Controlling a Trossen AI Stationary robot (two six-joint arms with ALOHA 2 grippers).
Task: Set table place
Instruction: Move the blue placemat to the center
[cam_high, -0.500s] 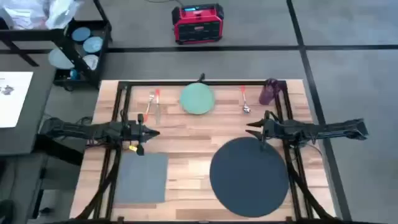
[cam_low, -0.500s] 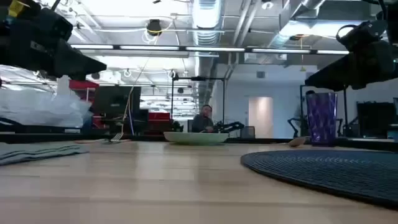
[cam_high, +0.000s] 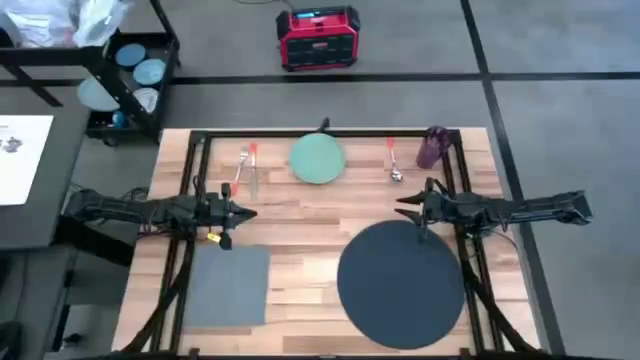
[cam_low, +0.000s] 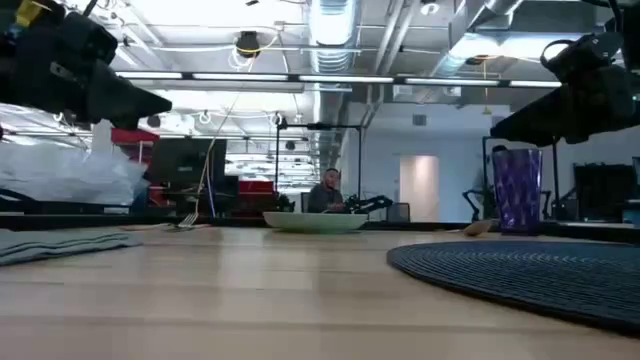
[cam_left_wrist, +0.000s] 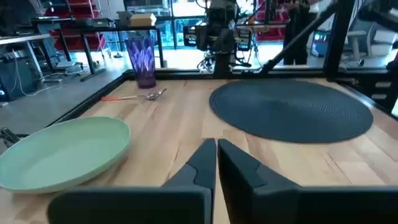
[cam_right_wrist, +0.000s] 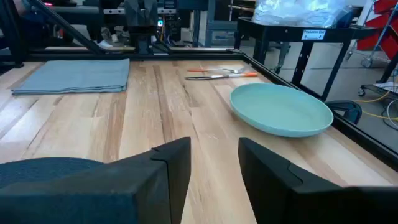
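Observation:
A dark round mat (cam_high: 401, 283) lies on the near right of the wooden table (cam_high: 300, 215). At the far middle rests a pale green plate (cam_high: 318, 159). A grey napkin (cam_high: 228, 285) lies flat at the near left. An orange-handled fork and knife (cam_high: 244, 170) lie left of the plate, a spoon (cam_high: 393, 163) to its right, beside an upright purple cup (cam_high: 432, 148). My left gripper (cam_high: 250, 212) hovers shut above the table's left middle. My right gripper (cam_high: 403, 208) hovers open over the mat's far edge. Neither holds anything.
A black cart (cam_high: 110, 60) with blue plates stands beyond the table's far left corner, a red box (cam_high: 318, 38) on the floor behind the table. Black frame rails (cam_high: 190, 180) run along the table's sides. Bare wood lies between napkin and mat.

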